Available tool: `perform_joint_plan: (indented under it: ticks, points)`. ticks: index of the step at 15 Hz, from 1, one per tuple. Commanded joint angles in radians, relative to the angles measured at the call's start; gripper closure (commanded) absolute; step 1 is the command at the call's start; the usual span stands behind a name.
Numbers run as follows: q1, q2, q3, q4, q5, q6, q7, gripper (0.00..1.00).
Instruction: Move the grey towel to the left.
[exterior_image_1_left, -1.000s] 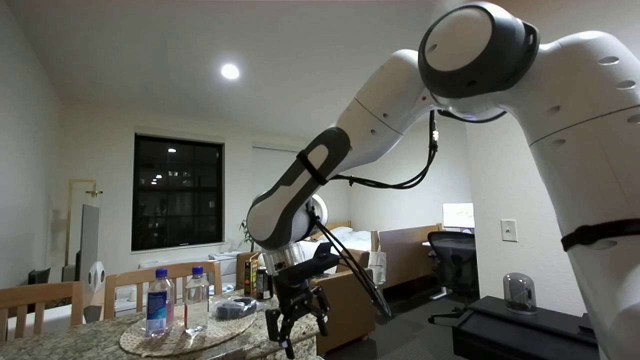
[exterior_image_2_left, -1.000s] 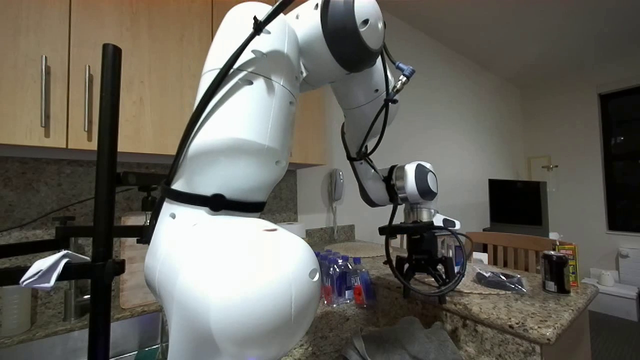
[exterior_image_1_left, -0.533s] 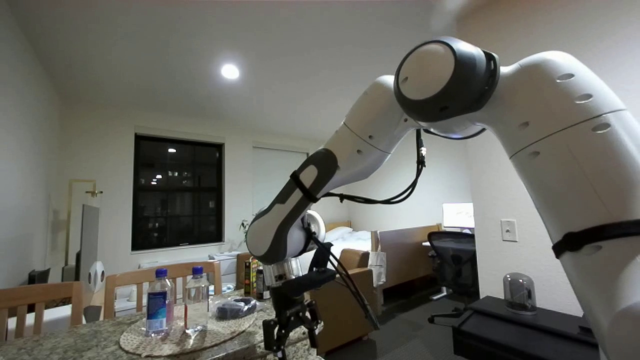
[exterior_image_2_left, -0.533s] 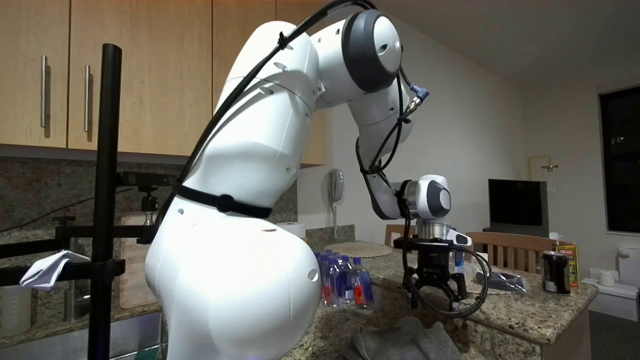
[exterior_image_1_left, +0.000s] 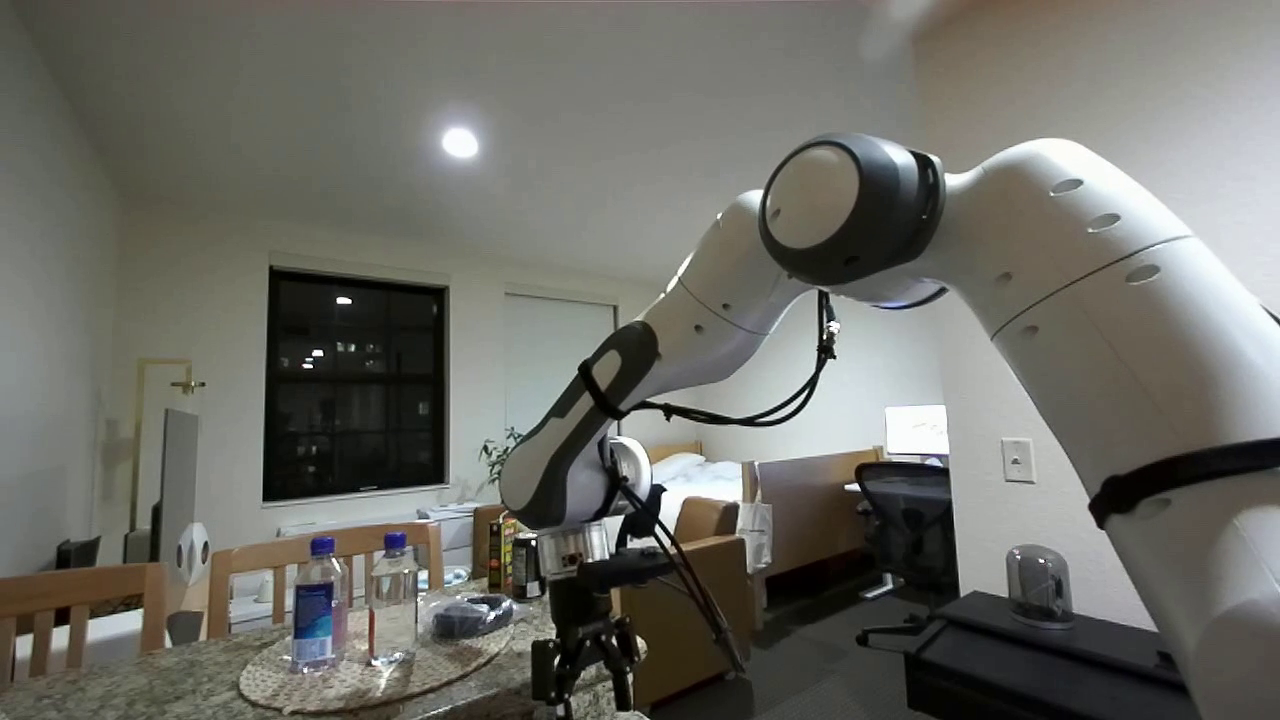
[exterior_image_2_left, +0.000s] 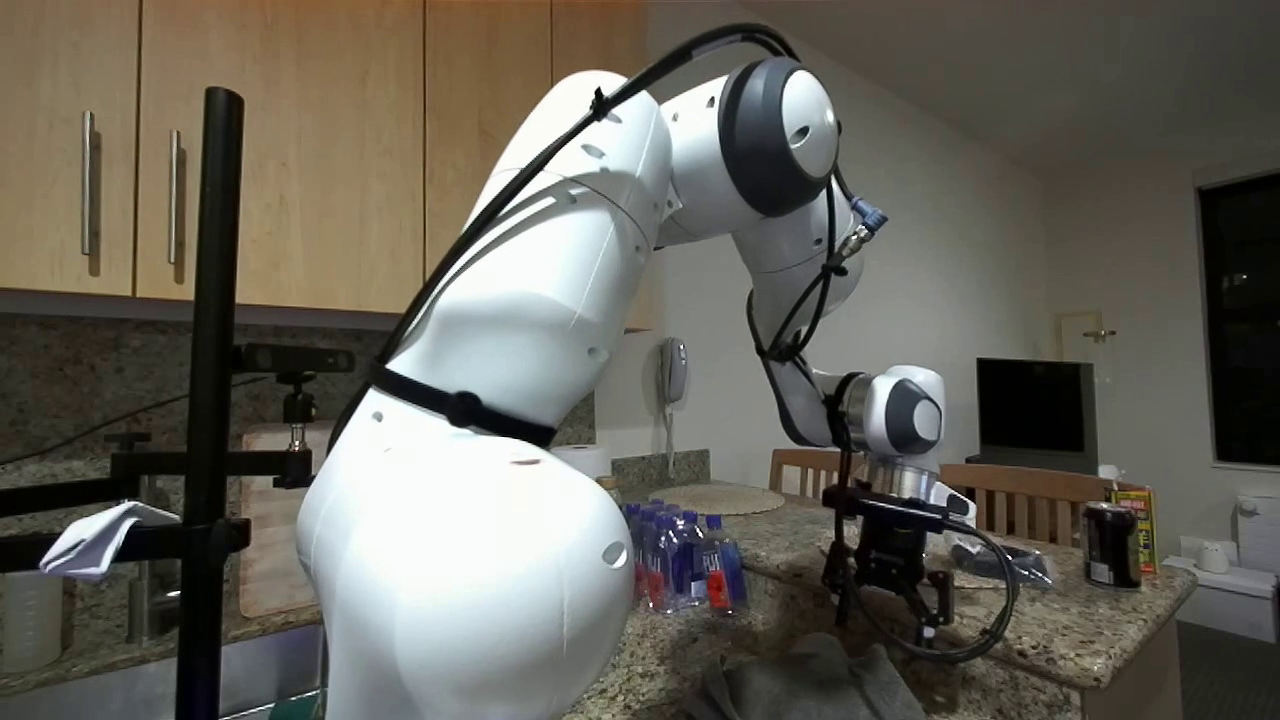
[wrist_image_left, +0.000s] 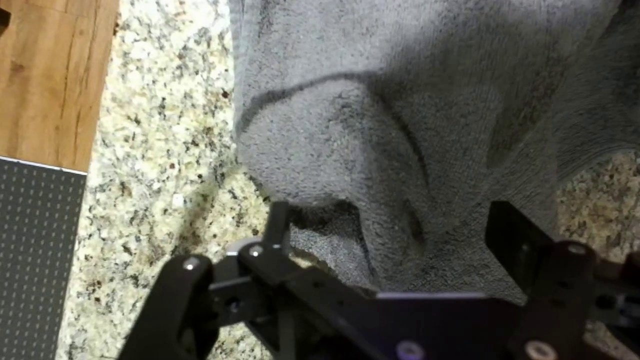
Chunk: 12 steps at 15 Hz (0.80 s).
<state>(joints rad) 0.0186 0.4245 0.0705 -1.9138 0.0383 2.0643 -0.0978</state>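
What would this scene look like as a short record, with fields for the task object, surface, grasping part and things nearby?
Task object: grey towel, rumpled, with a raised fold
Surface: speckled counter, under the towel
Grasping part: gripper, open over part of the towel; contact cannot be judged
Grip status: towel not gripped
Nearby drinks: blue-capped bottles, grouped together in an exterior view
Other items: black can, upright, partly in front of a yellow-and-red box
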Motion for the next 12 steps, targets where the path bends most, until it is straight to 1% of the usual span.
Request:
perform_joint_plan:
  ticks: [1, 8, 9, 10, 12]
  points:
    - [-0.01, 0.035, -0.008, 0.027, -0.001, 0.002, -0.039, 0.0]
    - [-0.018, 0.085, -0.011, 0.059, 0.008, 0.018, -0.05, 0.0]
    - [-0.019, 0.089, -0.01, 0.062, 0.009, 0.017, -0.052, 0.25]
    - [-0.02, 0.094, -0.008, 0.064, 0.01, 0.013, -0.059, 0.26]
    - [-0.02, 0.1, -0.006, 0.066, 0.01, 0.008, -0.068, 0.41]
